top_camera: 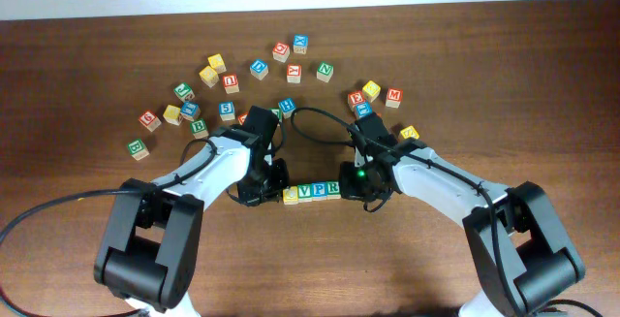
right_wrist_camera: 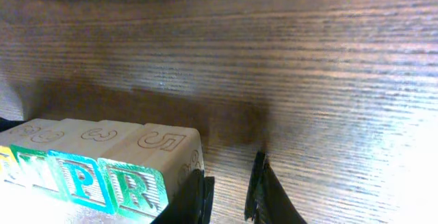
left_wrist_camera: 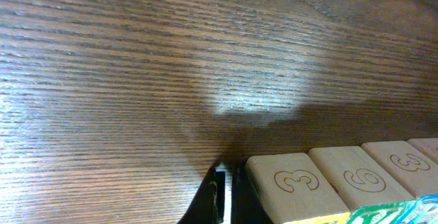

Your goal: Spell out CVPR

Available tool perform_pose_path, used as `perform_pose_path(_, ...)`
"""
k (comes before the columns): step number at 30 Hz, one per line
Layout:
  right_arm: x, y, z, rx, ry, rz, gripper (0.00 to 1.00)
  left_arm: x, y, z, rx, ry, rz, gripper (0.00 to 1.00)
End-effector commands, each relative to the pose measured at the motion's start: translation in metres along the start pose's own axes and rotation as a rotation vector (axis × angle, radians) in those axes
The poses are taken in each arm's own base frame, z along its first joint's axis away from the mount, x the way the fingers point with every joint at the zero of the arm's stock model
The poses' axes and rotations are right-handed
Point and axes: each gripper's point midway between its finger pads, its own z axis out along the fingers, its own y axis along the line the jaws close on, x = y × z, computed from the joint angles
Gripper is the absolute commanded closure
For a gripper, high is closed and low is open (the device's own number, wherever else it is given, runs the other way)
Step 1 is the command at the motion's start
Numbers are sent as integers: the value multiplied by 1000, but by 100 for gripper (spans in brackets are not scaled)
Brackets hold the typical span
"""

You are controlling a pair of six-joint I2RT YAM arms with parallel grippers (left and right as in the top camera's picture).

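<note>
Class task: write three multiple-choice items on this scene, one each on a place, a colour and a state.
1. The row of four cubes lies: A between the left pincer and right pincer; B in a stack; C lifted in the air.
2. The P cube has a letter that is: A red; B blue; C yellow.
3. The left pincer is: A shut; B wide open; C holding a cube.
Key: A, a pincer flanks each end of the row; B, the right wrist view shows a blue P; A, its fingers stand together.
</note>
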Motion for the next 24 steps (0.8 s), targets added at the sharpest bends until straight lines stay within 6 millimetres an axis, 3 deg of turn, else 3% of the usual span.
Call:
perform_pose_path(1, 6, -8, 4, 26, 27, 19, 86, 5, 28, 17, -124, 13, 3, 100)
perform_pose_path(5, 3, -20, -7, 52, 54, 75, 91, 0, 41, 13, -203, -16, 3, 100)
perform_pose_path(10, 3, -20, -13, 60, 64, 85, 94, -18, 59, -25, -226, -82, -69, 100)
perform_pose_path(11, 3, -20, -13, 60, 64, 85, 94, -18, 61, -39, -208, -97, -87, 100)
perform_pose_path(13, 2, -20, -13, 60, 63, 85, 90, 2, 46, -53, -122, -37, -37, 100)
perform_pose_path(15, 2, -20, -13, 60, 63, 93, 90, 37, 24, -46, -80, 76, 38, 100)
perform_pose_path(18, 3, -20, -13, 61, 64, 93, 90, 59, 10, -31, -107, 101, 75, 100)
perform_pose_path(24, 3, -20, -13, 61, 63, 92, 90, 46, -6, -16, -57, 15, 110, 100)
